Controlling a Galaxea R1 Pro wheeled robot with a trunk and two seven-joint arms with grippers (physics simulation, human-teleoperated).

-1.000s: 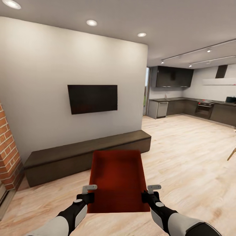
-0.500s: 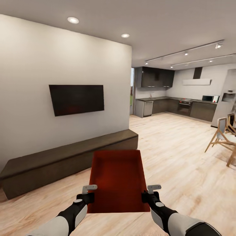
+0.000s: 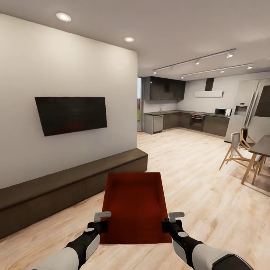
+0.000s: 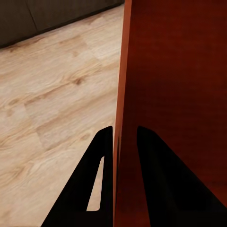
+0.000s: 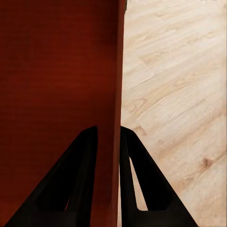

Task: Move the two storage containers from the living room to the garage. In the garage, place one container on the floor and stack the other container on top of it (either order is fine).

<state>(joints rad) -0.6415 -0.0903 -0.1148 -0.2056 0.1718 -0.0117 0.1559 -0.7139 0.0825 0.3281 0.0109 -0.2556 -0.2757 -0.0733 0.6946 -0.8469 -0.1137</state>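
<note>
Here, closest in, both arms reach forward and hold one orange-red storage container (image 3: 135, 206) between them, above the pale wood-plank flooring (image 3: 210, 195) of the living room. The left gripper (image 3: 101, 221) pinches the tub's left wall near the nearer corner; in the left wrist view its two dark fingers (image 4: 97, 184) sit one on each side of the thin wall of the container (image 4: 179, 94), clamped onto it. The right gripper (image 3: 171, 221) does the same on the right wall, and in the right wrist view its fingers (image 5: 142, 184) straddle the wall of the tub (image 5: 56, 80), one inside and one outside, tight against it. The container is held level with its open top up, its long axis pointing away from the robot, its dark red inside empty. Just beyond its far edge and to the left runs the long low dark-brown bench (image 3: 71, 187) along a white wall, with the black wall TV (image 3: 70, 114) mounted above it. Further off, to the right, stand wooden chairs (image 3: 238, 152) beside a dark table (image 3: 262, 144). Farthest back lies a kitchen with dark cabinets (image 3: 165, 90) and counters.
</note>
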